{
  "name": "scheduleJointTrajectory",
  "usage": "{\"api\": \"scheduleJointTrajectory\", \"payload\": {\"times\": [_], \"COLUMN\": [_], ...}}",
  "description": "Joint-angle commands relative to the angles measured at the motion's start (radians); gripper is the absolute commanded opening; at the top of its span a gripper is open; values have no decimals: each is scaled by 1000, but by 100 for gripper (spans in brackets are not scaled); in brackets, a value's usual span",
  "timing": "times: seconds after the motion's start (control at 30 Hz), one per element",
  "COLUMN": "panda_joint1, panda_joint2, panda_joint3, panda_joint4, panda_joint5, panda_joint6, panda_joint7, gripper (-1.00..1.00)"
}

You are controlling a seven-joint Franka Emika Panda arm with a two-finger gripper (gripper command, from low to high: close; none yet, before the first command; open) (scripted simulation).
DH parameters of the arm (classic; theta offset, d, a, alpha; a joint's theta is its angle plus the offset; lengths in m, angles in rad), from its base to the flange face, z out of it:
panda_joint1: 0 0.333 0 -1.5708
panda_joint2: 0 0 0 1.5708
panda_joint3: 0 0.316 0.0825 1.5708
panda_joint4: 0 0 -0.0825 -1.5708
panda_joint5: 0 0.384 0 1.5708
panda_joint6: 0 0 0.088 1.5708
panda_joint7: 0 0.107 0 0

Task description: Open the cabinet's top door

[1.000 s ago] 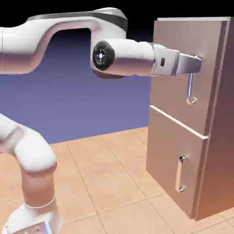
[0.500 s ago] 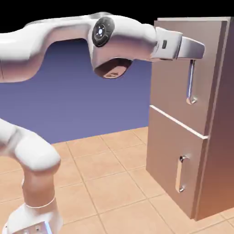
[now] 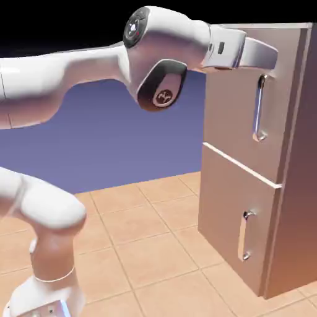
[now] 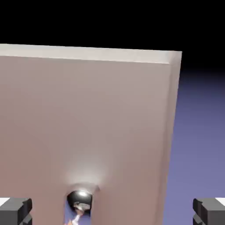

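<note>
The grey-beige cabinet (image 3: pixel 302 161) stands at the right of the exterior view. Its top door (image 3: pixel 230 117) lies flush and closed, and its long vertical silver handle (image 3: pixel 259 108) is free. My gripper (image 3: pixel 270 58) reaches in from the left, close to the door's upper part and just above the handle's top end. In the hand view the door panel (image 4: pixel 88 118) fills most of the picture. The handle's rounded top end (image 4: pixel 79 201) shows low down. The two fingertips (image 4: pixel 16 210) stand wide apart at the bottom corners, so my gripper (image 4: pixel 112 213) is open and holds nothing.
Below the top door is the lower door (image 3: pixel 226 217) with a short silver handle (image 3: pixel 246 235), also closed. The tiled floor (image 3: pixel 142 241) spreads in front of the cabinet. My arm's base (image 3: pixel 46 272) rises at the lower left.
My hand has risen from the level of the handle's top end to above it, near the door's upper edge. The forearm sank while the wrist lifted and turned. The jaws stayed wide.
</note>
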State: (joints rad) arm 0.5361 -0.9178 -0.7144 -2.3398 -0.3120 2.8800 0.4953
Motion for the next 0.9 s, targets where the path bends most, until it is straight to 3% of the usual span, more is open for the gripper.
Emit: {"api": "scheduleJointTrajectory", "payload": {"times": [0.0, 0.87], "panda_joint1": [10, 282], "panda_joint2": [-5, -126], "panda_joint3": [-9, -241], "panda_joint4": [2, 48], "panda_joint5": [-44, -1174], "panda_joint6": [1, 35], "panda_joint7": [36, 963], "gripper": [0, 0]}}
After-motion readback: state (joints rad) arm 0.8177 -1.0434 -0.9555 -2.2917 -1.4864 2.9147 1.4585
